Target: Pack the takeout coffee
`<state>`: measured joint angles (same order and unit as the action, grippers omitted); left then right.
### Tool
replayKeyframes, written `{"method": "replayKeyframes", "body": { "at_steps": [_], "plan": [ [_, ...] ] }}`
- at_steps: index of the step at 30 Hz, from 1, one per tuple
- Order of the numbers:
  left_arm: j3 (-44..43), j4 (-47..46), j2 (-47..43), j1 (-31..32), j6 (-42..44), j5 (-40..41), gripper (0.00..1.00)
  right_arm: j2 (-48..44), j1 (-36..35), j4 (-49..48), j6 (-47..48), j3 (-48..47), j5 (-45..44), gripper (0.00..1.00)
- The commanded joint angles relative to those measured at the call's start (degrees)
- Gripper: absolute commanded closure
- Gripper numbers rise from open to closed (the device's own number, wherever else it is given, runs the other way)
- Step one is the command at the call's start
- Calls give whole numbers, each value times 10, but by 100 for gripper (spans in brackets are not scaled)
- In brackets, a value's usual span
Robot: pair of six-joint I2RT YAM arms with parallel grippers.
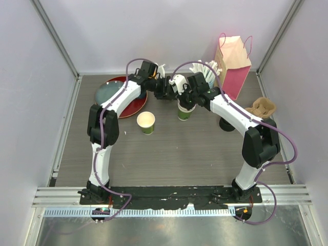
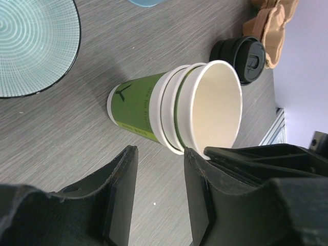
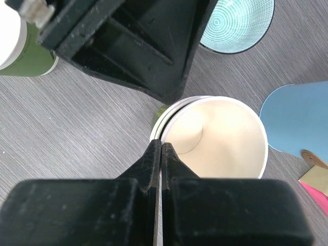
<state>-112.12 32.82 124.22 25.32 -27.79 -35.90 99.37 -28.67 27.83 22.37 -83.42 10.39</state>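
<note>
**Parting the nested paper cups so each can take its lid**

The nested paper cups (image 1: 185, 113) stand upright mid-surface. The right pincer (image 3: 160, 146) is clamped on the top cup's rim, and the left pincer (image 2: 160, 151) hangs beside the stack's top with its fingers apart, on nothing. It would do best for the left to close low on the outer green wall and hold it down while the right draws straight up. A tilted pull could crumple the thin rim or tip the stack. The single paper cup (image 1: 146, 123) stands just left of the stack, and a black lid (image 2: 241, 57) lies to its right by the cardboard carrier (image 1: 261, 107). The surface (image 1: 195, 154) is grey wood-grain between pale walls (image 1: 102, 36). A pink paper bag (image 1: 233, 64) stands behind the stack to the right.
</note>
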Motion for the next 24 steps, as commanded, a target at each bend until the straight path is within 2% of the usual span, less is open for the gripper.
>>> {"method": "replayKeyframes", "body": {
  "at_steps": [1,19,24],
  "plan": [
    [11,-10,-7,9,12,10,55,-13,-2,-21,1,-10,-2,99],
    [-14,-7,29,20,19,21,56,-9,-2,-8,2,-28,2,99],
    [-25,4,36,20,24,28,56,-18,-3,13,8,-56,-25,99]
  ]
}}
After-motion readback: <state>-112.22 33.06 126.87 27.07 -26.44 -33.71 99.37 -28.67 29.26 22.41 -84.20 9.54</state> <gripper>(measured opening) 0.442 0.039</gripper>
